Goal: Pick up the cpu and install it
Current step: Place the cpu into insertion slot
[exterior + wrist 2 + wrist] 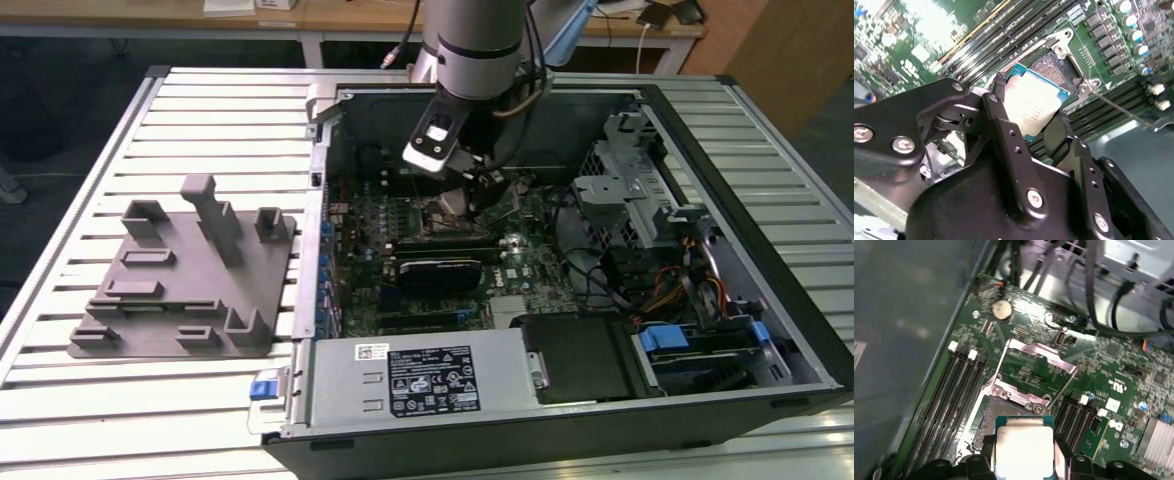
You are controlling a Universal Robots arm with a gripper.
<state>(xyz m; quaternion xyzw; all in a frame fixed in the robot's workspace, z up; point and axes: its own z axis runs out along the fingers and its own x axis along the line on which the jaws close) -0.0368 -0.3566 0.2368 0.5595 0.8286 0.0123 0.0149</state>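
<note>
Silver cpu over open socket

You have before you a worktop of long pale metal slats with dark grooves between them. The slats run from the exterior view's left to its right.

Two things lie directly on it. Toward the exterior view's left a grey plastic tray lies flat on the slats and carries several upright posts of different height; the tallest post stands near its far side. Just beside the tray, toward the exterior view's right, an open computer case lies on its side, with the open face turned upward. Whether the tray and the case touch, you cannot tell. Bare slats show around the tray.
</note>
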